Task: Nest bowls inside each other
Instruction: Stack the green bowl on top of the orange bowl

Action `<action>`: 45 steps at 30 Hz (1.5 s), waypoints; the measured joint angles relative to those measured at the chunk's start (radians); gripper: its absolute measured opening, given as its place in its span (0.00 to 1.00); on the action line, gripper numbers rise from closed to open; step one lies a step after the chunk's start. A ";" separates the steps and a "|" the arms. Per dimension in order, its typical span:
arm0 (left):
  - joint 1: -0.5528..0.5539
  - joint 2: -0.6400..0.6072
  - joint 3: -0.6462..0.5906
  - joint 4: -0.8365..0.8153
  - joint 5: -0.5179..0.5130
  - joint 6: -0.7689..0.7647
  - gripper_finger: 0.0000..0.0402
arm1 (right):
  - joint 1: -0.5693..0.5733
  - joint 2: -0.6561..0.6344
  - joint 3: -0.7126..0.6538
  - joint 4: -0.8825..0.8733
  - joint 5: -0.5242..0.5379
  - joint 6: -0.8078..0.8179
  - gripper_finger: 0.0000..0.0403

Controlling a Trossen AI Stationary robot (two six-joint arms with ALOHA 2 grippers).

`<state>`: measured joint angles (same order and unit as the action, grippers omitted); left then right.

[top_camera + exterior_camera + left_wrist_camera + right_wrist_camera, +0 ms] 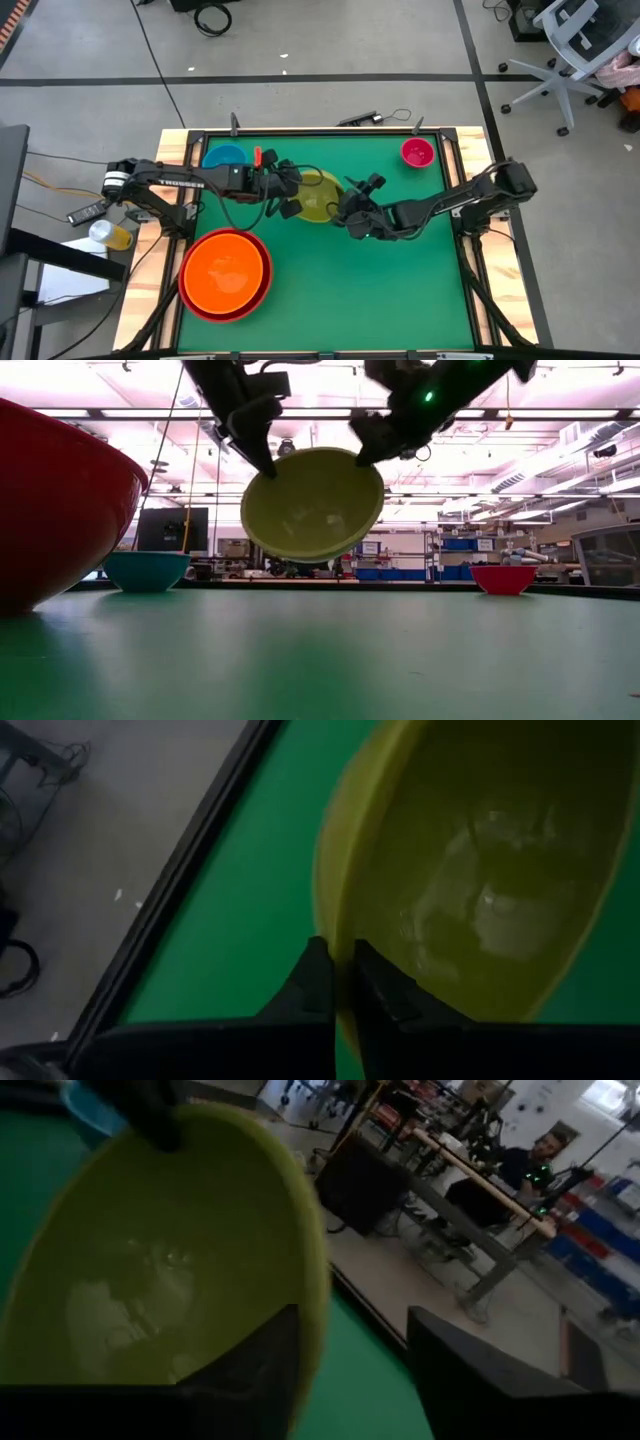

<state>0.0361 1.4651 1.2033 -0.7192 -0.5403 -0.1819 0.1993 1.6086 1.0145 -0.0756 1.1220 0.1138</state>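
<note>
A yellow-green bowl (318,195) hangs tilted in the air over the table's middle (315,505). My left gripper (340,945) is shut on its rim, on the side toward the table's left. My right gripper (350,1315) is open at the opposite rim (370,450), with one finger inside the bowl and one outside. The orange bowl (225,268) sits inside the red bowl (200,305) at the near left. The blue bowl (225,155) stands at the far left and the magenta bowl (417,152) at the far right, each on its base. My left gripper pinches the yellow-green bowl's rim (338,920), one finger (380,980) inside the bowl and one outside. The fingers slant down from the table's left. The bowl is lifted clear of the table and tilted. My right gripper's fingers straddle the right-hand rim; whether one touches it, I cannot tell.
The red bowl (50,510) looms large at the near left in the low view. Open green mat (380,290) lies at the near right. Beyond the table's far edge a person sits at a desk (535,1165).
</note>
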 joint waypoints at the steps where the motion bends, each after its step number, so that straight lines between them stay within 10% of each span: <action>1: -0.002 -0.002 0.000 -0.011 0.007 0.016 0.03 | 0.005 -0.020 0.000 -0.015 -0.009 0.009 0.49; 11: -0.100 -0.004 -0.007 -0.078 -0.005 0.105 0.02 | 0.050 -0.211 -0.001 -0.094 -0.270 0.163 0.61; 18: -0.220 -0.020 0.187 -0.371 0.010 0.173 0.02 | 0.085 -0.266 -0.001 -0.261 -0.166 0.260 0.60; 29: -0.343 -0.049 0.371 -0.778 0.154 -0.197 0.03 | 0.109 -0.277 -0.001 -0.332 -0.135 0.333 0.60; 45: -0.385 -0.534 -0.218 -0.558 0.565 -0.435 0.04 | 0.115 -0.309 -0.001 -0.330 -0.120 0.304 0.60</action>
<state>-0.3485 0.9308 0.9848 -1.2777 0.0242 -0.6164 0.3142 1.2995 1.0134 -0.4053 1.0016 0.4183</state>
